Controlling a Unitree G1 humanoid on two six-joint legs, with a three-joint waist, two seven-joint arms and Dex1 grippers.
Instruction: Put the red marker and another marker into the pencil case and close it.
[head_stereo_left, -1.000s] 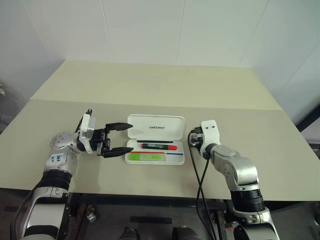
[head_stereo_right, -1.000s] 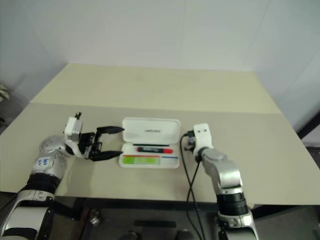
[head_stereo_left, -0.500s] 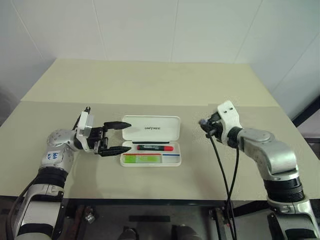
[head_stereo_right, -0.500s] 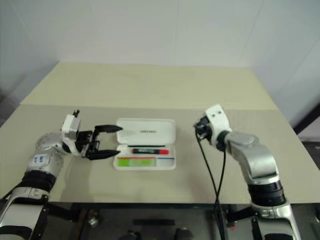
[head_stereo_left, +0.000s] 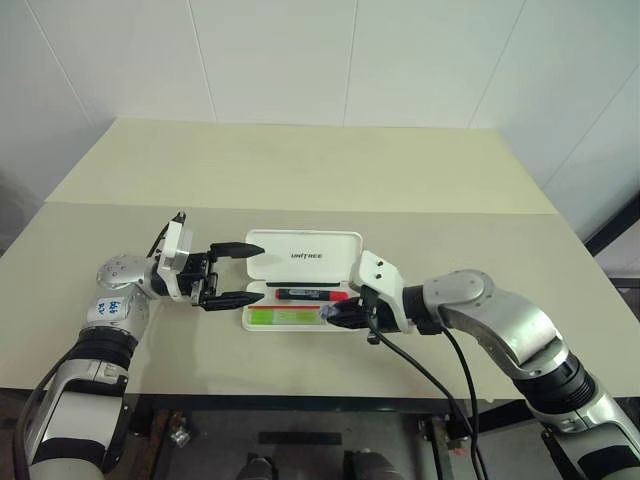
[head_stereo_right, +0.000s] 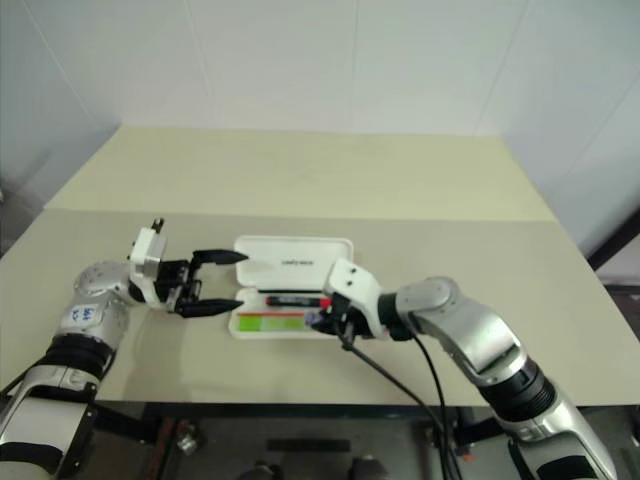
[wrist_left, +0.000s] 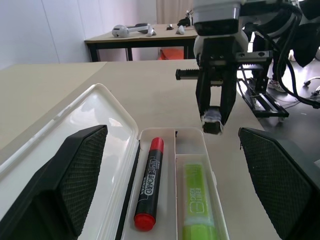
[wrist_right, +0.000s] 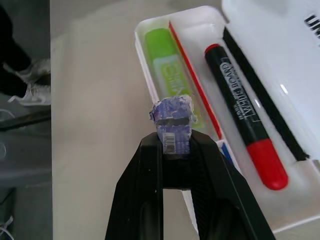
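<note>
The white pencil case (head_stereo_left: 306, 256) lies open on the table, lid hinged back. In its tray, the red marker (head_stereo_left: 312, 294) fills the far slot and the other marker, a light-green highlighter (head_stereo_left: 283, 316), the near slot. My left gripper (head_stereo_left: 250, 272) is open and level at the case's left end, one finger (head_stereo_left: 232, 249) by the lid and the other by the tray. My right gripper (head_stereo_left: 332, 315) hangs over the tray's right end, pointing left and downward. It is shut on a small purple-blue object (wrist_right: 173, 122), held above the tray's near rim (wrist_right: 145, 60).
A black cable (head_stereo_left: 420, 370) runs from my right wrist across the table and over its front edge (head_stereo_left: 300, 392). Bare tabletop (head_stereo_left: 300, 170) stretches behind the case to the white wall. A person's shoes (wrist_right: 30, 82) stand on the floor beyond the table's side.
My right arm swung in from the right of the case and turned; its shut gripper now points left over the tray's right end. The left gripper has stayed open in place.
</note>
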